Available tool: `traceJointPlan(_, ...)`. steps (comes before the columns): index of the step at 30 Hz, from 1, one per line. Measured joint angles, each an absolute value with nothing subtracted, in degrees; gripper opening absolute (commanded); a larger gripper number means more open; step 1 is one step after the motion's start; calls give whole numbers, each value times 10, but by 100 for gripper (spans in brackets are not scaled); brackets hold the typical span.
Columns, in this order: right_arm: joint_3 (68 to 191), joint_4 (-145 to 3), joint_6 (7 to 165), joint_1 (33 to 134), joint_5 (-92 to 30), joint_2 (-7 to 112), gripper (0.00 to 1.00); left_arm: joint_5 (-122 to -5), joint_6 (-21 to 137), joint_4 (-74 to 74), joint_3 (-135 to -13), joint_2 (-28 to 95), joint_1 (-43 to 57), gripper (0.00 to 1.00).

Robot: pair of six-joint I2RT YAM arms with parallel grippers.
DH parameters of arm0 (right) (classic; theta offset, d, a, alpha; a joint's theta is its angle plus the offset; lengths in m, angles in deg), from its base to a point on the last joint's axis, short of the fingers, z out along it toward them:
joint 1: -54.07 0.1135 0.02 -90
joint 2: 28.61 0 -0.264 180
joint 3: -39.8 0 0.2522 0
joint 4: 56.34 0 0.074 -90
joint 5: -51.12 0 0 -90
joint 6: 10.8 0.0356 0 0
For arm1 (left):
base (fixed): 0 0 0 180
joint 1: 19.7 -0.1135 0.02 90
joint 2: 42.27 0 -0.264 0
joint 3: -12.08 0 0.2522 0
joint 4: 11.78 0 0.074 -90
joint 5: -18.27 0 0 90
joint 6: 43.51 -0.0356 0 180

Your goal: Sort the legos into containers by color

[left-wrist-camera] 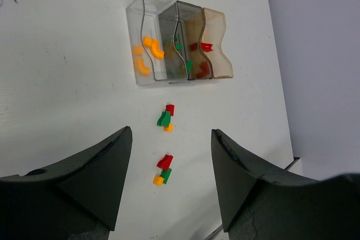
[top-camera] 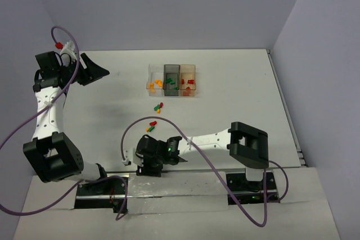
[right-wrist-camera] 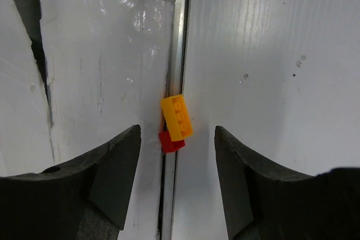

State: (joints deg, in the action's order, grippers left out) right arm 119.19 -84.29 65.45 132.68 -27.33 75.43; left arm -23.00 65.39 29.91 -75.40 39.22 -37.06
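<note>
Right claw [right-wrist-camera: 177,134]: lower centre, part open, empty; yellow lego [right-wrist-camera: 176,117] and red lego [right-wrist-camera: 170,142] at counter [top-camera: 236,94] edge seam.
Loose legos [top-camera: 159,107]: two clusters, mid-frame.
Bins [top-camera: 171,67]: upper centre, holding sorted legos.
Left claw [left-wrist-camera: 171,134]: upper left, part open, empty.

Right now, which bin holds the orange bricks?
The clear bin, leftmost in the top view; the grey bin holds green, the amber bin red.
</note>
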Motion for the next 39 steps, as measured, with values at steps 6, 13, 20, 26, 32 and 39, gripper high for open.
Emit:
traceJointPlan(6, 1216, -848, 659, 1327, -281, 782, 62, -221, 654, 296, -754, 397, -379, 67)
traceJointPlan(13, 1243, -866, 661, 1327, -288, 800, 63, -213, 653, 296, -754, 404, -392, 67)
traceJointPlan(20, 1259, -890, 663, 1327, -290, 816, 63, -202, 649, 296, -757, 415, -405, 67)
traceJointPlan(26, 1259, -899, 670, 1327, -288, 816, 62, -197, 648, 296, -759, 422, -411, 67)
traceJointPlan(32, 1259, -899, 677, 1319, -276, 816, 52, -193, 648, 296, -759, 423, -413, 67)
traceJointPlan(39, 1259, -899, 689, 1301, -246, 820, 39, -188, 649, 291, -767, 439, -413, 67)
